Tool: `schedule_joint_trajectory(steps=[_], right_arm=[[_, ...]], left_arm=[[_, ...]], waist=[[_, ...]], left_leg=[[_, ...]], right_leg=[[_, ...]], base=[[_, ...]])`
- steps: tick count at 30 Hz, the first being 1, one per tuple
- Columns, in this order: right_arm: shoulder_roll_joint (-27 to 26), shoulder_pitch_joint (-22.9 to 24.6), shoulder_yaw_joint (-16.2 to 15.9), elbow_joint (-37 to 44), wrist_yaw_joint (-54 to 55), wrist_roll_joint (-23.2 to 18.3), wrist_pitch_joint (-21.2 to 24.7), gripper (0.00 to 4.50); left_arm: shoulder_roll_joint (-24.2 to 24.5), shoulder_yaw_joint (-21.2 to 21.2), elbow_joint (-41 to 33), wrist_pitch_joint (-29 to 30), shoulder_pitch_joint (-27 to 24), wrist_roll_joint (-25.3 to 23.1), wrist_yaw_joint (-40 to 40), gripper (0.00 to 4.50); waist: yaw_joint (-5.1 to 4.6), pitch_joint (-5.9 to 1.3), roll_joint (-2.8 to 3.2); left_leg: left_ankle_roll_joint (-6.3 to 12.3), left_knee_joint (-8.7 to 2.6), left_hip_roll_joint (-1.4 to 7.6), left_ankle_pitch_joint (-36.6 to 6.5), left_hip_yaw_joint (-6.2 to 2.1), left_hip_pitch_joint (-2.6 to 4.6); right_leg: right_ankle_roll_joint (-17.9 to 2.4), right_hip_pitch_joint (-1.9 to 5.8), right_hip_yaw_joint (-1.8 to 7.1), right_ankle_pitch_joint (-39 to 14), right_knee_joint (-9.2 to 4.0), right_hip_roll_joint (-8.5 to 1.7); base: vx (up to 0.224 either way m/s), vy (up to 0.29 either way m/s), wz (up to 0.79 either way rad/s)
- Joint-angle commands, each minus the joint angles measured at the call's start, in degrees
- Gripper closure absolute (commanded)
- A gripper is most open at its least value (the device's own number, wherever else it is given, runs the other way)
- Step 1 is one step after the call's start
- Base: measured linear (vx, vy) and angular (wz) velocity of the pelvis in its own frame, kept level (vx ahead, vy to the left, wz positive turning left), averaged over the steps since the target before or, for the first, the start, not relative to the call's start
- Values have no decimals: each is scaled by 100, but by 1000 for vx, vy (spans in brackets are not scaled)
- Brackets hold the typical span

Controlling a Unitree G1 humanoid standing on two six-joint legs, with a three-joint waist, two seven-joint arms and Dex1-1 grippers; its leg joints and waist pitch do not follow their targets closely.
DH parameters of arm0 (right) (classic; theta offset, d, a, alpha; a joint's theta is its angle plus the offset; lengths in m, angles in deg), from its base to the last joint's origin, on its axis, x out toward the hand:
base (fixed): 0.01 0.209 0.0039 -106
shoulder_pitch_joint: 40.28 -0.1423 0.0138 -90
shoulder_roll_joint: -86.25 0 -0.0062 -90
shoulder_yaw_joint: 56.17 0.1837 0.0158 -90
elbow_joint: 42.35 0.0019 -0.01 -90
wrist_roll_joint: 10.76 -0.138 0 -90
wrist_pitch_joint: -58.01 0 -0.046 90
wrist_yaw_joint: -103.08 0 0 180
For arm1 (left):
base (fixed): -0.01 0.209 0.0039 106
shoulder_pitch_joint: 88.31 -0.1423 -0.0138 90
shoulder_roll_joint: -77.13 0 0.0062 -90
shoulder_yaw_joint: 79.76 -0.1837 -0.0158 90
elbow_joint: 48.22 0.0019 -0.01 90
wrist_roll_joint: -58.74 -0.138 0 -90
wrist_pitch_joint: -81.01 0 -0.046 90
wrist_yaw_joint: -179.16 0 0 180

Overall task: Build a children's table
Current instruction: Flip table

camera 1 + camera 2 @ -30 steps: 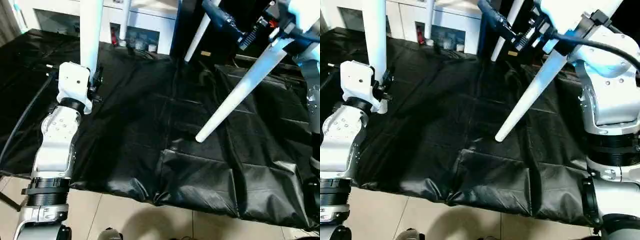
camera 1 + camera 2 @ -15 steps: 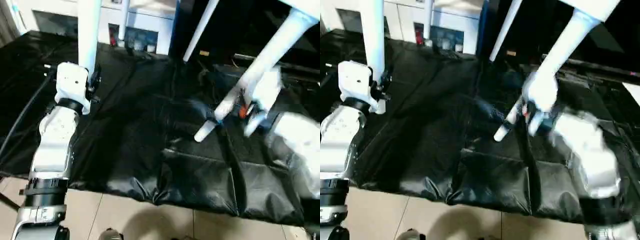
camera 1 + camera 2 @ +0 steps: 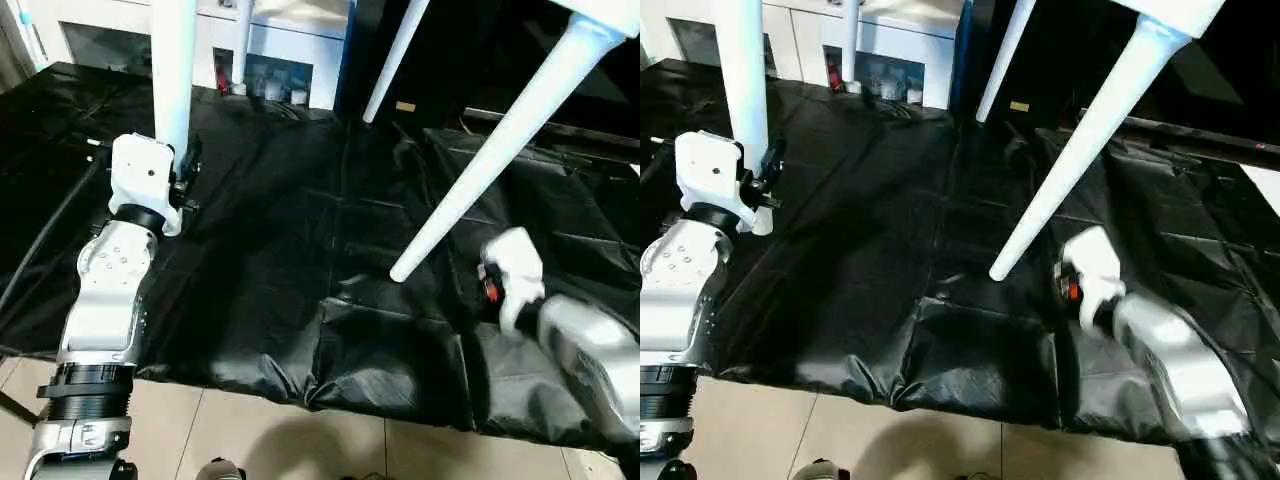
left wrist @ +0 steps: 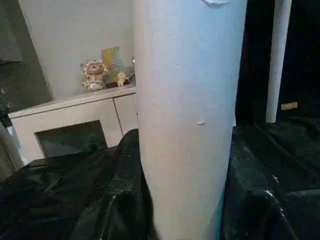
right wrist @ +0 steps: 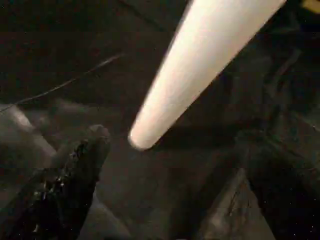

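**Right arm off the leg; table held by left arm alone**

Change over the last second: the right gripper (image 3: 492, 285) was up at the slanting near leg (image 3: 500, 135) and has now dropped to just above the black sheet (image 3: 300, 260) covering the worktop, beside and slightly past that leg's tip. Its jaws stand wide apart, holding nothing. The right wrist view has the tapered tip close ahead of one black finger (image 5: 75, 170), not touching it.

The slanting leg sits where it was, its upper end meeting the table's white corner top right, so it looks seated in its socket rather than loose. That is a judgement, though the socket itself is in view.

The left gripper (image 3: 182, 170) has not moved: jaws clenched round the upright leg (image 3: 172, 70), which alone steadies the children's table. Two further legs (image 3: 395, 60) hang behind. The table top lies mostly above the frame.

Reading: all four legs appear fitted; setting the table down is what remains.

Containers: a white cabinet (image 3: 285, 45) behind the worktop, small items behind its glass, not identifiable.
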Motion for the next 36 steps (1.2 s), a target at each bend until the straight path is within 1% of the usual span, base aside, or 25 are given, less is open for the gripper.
schedule_joint_trajectory(steps=[1, 3, 4, 5, 6, 7, 8, 9, 10, 11, 12, 13, 14, 15, 16, 17, 18, 19, 20, 26, 29, 30, 34, 35, 36], right_arm=[[-284, -275, 307, -377, 393, -65, -422, 0], [-534, -478, 451, -676, 525, -174, -718, 0], [-674, -607, 529, -887, 565, -253, -879, 0], [-828, -762, 611, -1148, 603, -337, -1057, 0], [-974, -968, 671, -1514, 703, -365, -1251, 0], [-1056, -1100, 708, -1751, 681, -375, -1373, 0], [-1129, -1240, 747, -2007, 657, -391, -1493, 0], [-1190, -1404, 773, -2306, 674, -358, -1674, 0], [-1240, -1553, 792, -2567, 667, -340, -1830, 0], [-1292, -1709, 827, -2851, 691, -303, -2000, 0], [-1352, -1998, 860, -3364, 743, -223, -2261, 18], [-1357, -2022, 863, -3406, 744, -218, -2281, 18], [-1408, -2231, 926, -3763, 683, -253, -2411, 28], [-1442, -2394, 964, -4047, 533, -296, -2504, 39], [-1448, -2430, 967, -4111, 484, -307, -2524, 55], [-1467, -2530, 971, -4287, 341, -338, -2613, 55], [-1481, -2608, 986, -4426, 281, -350, -2692, 65], [-1491, -2655, 1002, -4516, 237, -365, -2743, 65], [-1503, -2689, 1019, -4554, 125, -408, -2764, 82], [-1524, -2748, 998, -4843, -692, -472, -3109, 135], [-1547, -2572, 964, -4574, -1190, -574, -3219, 155], [-1547, -2565, 963, -4562, -1200, -577, -3221, 174], [-1545, -2331, 916, -4199, -1429, -644, -3236, 201], [-1543, -2306, 908, -4163, -1443, -647, -3236, 212], [-1536, -2178, 879, -3968, -1487, -656, -3236, 217]], left_arm=[[60, -133, -106, -73, 8, -71, 99, 291], [57, -141, -102, -74, -6, -70, 100, 291], [57, -148, -96, -75, -14, -71, 99, 291], [56, -157, -90, -76, -25, -72, 98, 291], [54, -165, -82, -73, -37, -70, 102, 291], [60, -172, -77, -72, -45, -69, 116, 291], [67, -179, -70, -74, -52, -71, 126, 291], [75, -182, -64, -76, -60, -71, 135, 291], [86, -184, -63, -73, -68, -69, 148, 291], [95, -186, -64, -69, -76, -69, 158, 291], [111, -191, -66, -61, -94, -68, 179, 291], [113, -192, -66, -60, -95, -68, 182, 291], [130, -205, -67, -54, -112, -70, 199, 291], [142, -220, -70, -48, -128, -71, 208, 291], [144, -224, -74, -47, -136, -72, 210, 291], [152, -239, -88, -47, -158, -78, 219, 291], [154, -247, -97, -46, -170, -80, 224, 291], [153, -251, -114, -42, -186, -78, 227, 291], [146, -254, -139, -29, -213, -76, 224, 291], [128, -297, -172, -28, -344, -72, 221, 291], [138, -319, -141, -41, -376, -68, 237, 291], [139, -319, -140, -41, -377, -67, 238, 291], [156, -342, -103, -57, -404, -50, 247, 291], [158, -344, -101, -58, -407, -49, 248, 291], [164, -348, -100, -56, -426, -44, 259, 291]], waist=[[-27, -376, 120], [-19, -400, 127], [-28, -407, 141], [-35, -416, 142], [-17, -420, 176], [-18, -419, 176], [-24, -437, 166], [2, -435, 188], [-7, -438, 198], [-9, -441, 186], [3, -441, 177], [-15, -443, 186], [-8, -424, 176], [-21, -431, 160], [-25, -431, 165], [-23, -423, 141], [-15, -422, 156], [-19, -424, 156], [-14, -426, 122], [0, -423, 159], [3, -430, 168], [6, -428, 168], [20, -430, 184], [23, -427, 184], [28, -425, 158]], left_leg=[[-263, -451, 50, -2201, -23, 165], [-292, -459, 62, -2072, -29, 156], [-292, -453, 64, -2103, -21, 184], [-292, -455, 63, -2034, -19, 165], [-291, -452, 72, -1935, -11, 189], [-288, -447, 70, -1910, 0, 196], [-272, -442, 60, -1828, 1, 171], [-263, -435, 62, -1712, 13, 187], [-265, -438, 63, -1676, 13, 181], [-270, -433, 58, -1639, 21, 173], [-266, -434, 61, -1625, 22, 175], [-276, -430, 59, -1641, 18, 167], [-274, -441, 51, -1712, 25, 166], [-267, -441, 61, -1821, 18, 172], [-263, -444, 57, -1830, 12, 159], [-241, -445, 64, -1851, 18, 164], [-226, -444, 67, -1854, 17, 171], [-218, -442, 68, -1849, 18, 168], [-194, -438, 72, -1812, 23, 170], [-141, -445, 84, -1837, 23, 172], [-111, -443, 86, -1808, 24, 166], [-101, -447, 90, -1790, 21, 165], [-86, -448, 91, -1735, 26, 183], [-90, -454, 93, -1754, 25, 182], [-93, -454, 94, -1793, 28, 183]], right_leg=[[-608, 189, 125, -2016, -484, -236], [-641, 216, 125, -1748, -446, -231], [-714, 192, 125, -1614, -427, -228], [-766, 219, 127, -1449, -401, -225], [-812, 214, 131, -1221, -387, -210], [-851, 203, 132, -1131, -379, -208], [-922, 242, 128, -1023, -346, -222], [-938, 242, 131, -888, -347, -208], [-998, 244, 128, -782, -325, -214], [-1023, 262, 125, -736, -317, -212], [-1029, 265, 124, -720, -316, -218], [-1062, 262, 123, -752, -299, -225], [-1023, 272, 123, -914, -334, -217], [-1031, 265, 123, -1039, -328, -233], [-1031, 281, 122, -1072, -330, -237], [-1017, 267, 121, -1123, -339, -232], [-1010, 263, 124, -1144, -346, -235], [-1020, 264, 127, -1134, -343, -238], [-1037, 261, 124, -1125, -339, -238], [-1099, 256, 124, -1107, -339, -232], [-1142, 268, 126, -1015, -335, -232], [-1149, 271, 124, -983, -331, -232], [-1188, 265, 120, -892, -325, -221], [-1176, 266, 119, -918, -330, -219], [-1161, 264, 121, -978, -340, -222]], base=[[0, 0, 0], [0, 0, 0], [0, 0, 0], [0, 0, 0], [0, 0, 0], [0, 0, 0], [0, 0, 0], [0, 0, 0], [0, 0, 0], [0, 0, 0], [0, 0, 0], [0, 0, 0], [0, 0, 0], [0, 0, 0], [0, 0, 0], [0, 0, 0], [0, 0, 0], [0, 0, 0], [0, 0, 0], [0, 0, 0], [0, 0, 0], [0, 0, 0], [0, 0, 0], [0, 0, 0], [0, 0, 0]])
